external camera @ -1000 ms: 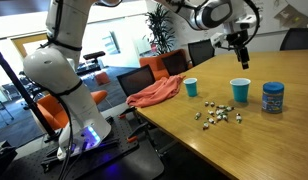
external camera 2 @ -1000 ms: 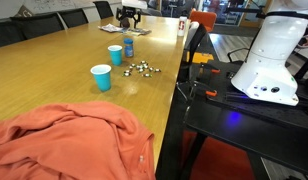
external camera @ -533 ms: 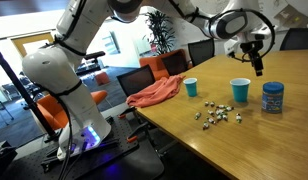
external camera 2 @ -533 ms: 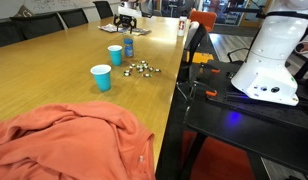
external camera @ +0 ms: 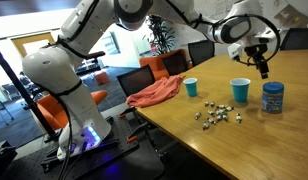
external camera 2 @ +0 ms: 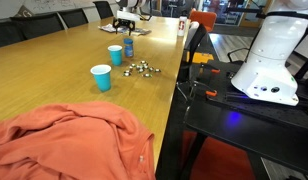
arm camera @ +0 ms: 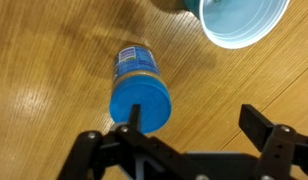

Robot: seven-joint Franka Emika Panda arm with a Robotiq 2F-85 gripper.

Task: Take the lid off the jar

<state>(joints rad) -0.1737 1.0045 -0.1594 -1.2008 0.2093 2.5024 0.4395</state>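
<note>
The jar (external camera: 273,98) stands upright on the wooden table with its blue patterned label and brownish contents showing; it also shows in an exterior view (external camera 2: 129,46) and in the wrist view (arm camera: 135,68). The bright-blue lid (arm camera: 140,101) sits on top of it, also seen in an exterior view (external camera: 273,86). My gripper (external camera: 262,70) hangs in the air above and a little to the left of the jar. In the wrist view my gripper (arm camera: 197,118) is open and empty, with one finger over the lid's edge.
Two blue cups (external camera: 240,91) (external camera: 190,87) stand on the table (external camera: 244,135), one beside the jar (arm camera: 242,20). A cluster of small loose pieces (external camera: 217,116) lies in front of them. An orange cloth (external camera: 154,93) hangs over the table's edge. Office chairs stand behind.
My gripper has moved across the table toward the jar, from above the nearer blue cup to above the jar. Nothing on the table has moved.
</note>
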